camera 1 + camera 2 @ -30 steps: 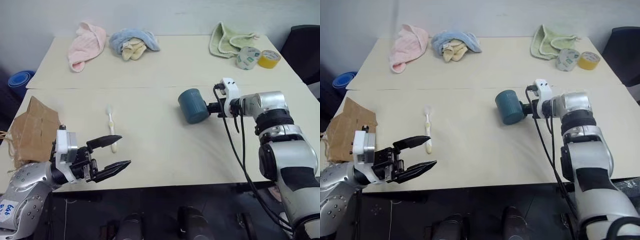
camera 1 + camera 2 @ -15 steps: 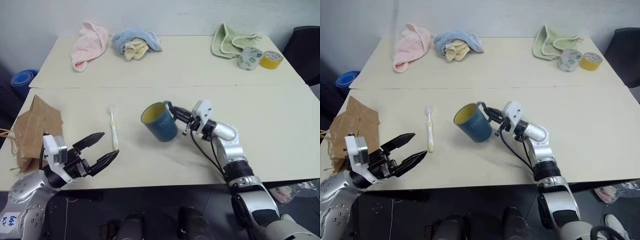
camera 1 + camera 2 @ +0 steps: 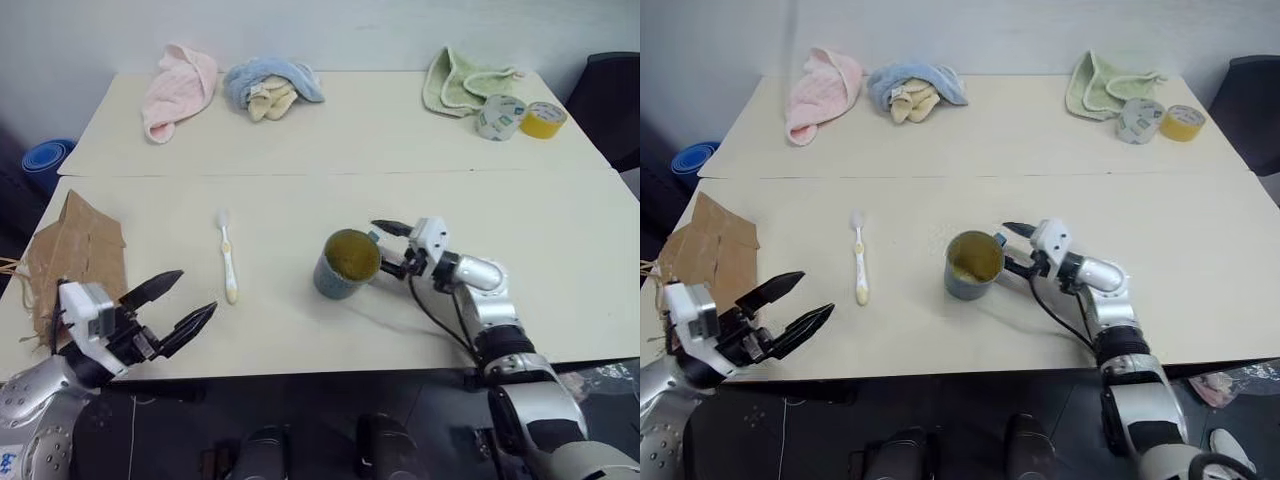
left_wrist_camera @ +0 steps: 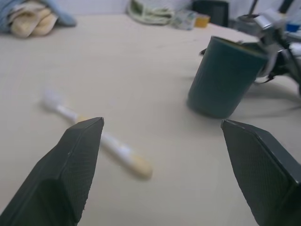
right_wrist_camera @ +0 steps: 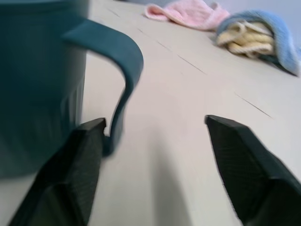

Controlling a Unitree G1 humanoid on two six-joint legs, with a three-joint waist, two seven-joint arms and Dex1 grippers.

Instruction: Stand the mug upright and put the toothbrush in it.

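The dark slate-blue mug (image 3: 343, 268) leans to the right on the near table, its yellowish inside facing up. My right gripper (image 3: 380, 247) is open just to the right of it. In the right wrist view the mug's handle (image 5: 123, 61) sits between the spread fingers, close to one of them, and neither pinches it. The cream toothbrush (image 3: 228, 256) lies flat to the left of the mug, bristle head at the far end. My left gripper (image 3: 197, 291) hovers open near the table's front left edge, short of the toothbrush (image 4: 106, 143), with nothing in it.
A brown paper bag (image 3: 75, 255) lies at the left edge beside my left arm. On the far table lie a pink towel (image 3: 180, 85), a blue and yellow towel bundle (image 3: 270, 85), a green cloth (image 3: 460, 80) and two tape rolls (image 3: 515, 116).
The mug went from tilted in my right gripper to leaning on the table, further right. The right gripper has opened off its handle. My left gripper drew back to the left and lower.
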